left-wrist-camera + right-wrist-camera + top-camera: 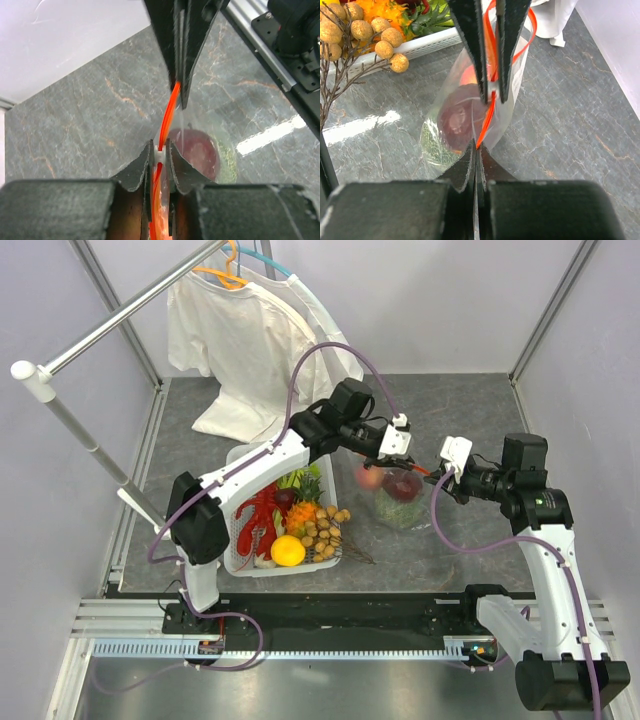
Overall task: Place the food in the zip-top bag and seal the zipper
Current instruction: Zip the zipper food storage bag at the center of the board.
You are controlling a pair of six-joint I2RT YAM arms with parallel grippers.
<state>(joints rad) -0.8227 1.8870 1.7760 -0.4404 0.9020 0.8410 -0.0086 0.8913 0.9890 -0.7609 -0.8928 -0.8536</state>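
The clear zip-top bag (398, 495) hangs between my two grippers above the table. Inside it are a pink-red peach (369, 478), a dark red piece (405, 486) and the pale-green netted melon (402, 512). My left gripper (400, 447) is shut on the red-orange zipper (170, 107) at its small white slider (160, 152). My right gripper (448, 466) is shut on the zipper's end (486, 117). In the left wrist view the dark red piece (196, 150) and the melon (228, 161) show through the plastic. The right wrist view shows the same dark red piece (459, 116) and melon (434, 150).
A white slatted basket (240, 562) left of the bag holds a toy lobster (258, 518), a yellow fruit (288, 551), greens and a branch of brown balls (325, 523). A white shirt (245, 340) hangs on a rack at the back. A grey rail runs along the near edge.
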